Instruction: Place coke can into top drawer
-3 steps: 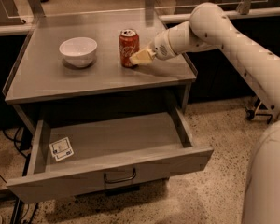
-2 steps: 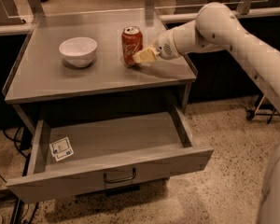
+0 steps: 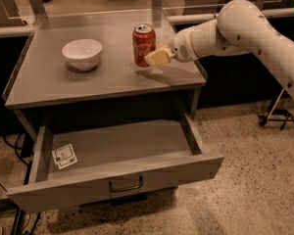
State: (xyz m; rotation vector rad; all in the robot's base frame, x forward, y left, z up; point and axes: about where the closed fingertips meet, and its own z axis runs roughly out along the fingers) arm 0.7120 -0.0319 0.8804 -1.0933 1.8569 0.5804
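In the camera view, the coke can (image 3: 143,44) is held upright just above the grey table top (image 3: 112,77), towards its back edge and a little to the 3 o'clock side of centre. The white bowl (image 3: 82,54) is sitting at the can's 9 o'clock, well apart from it.

The white arm (image 3: 245,23) is reaching in from the 3 o'clock side of the scene. It is carrying the gripper (image 3: 154,58), whose beige tip is pointing towards 9 o'clock. That tip is lying against the lower part of the can at the can's 4 o'clock, overlapping the red wall just above the table top. The can's silver top and most of its logo are showing clear above the tip. The gripper is clamping the can.

At the table top's 6 o'clock, the top drawer (image 3: 78,192) is standing pulled out towards the camera. Its flat front panel is carrying a dark curved handle (image 3: 126,185) near the middle. Inside, a small white tag (image 3: 64,156) is lying on the drawer floor at the 9 o'clock end. The can is held in the air over the table, not in the drawer. The speckled floor (image 3: 255,180) is showing at the drawer's 3 o'clock.
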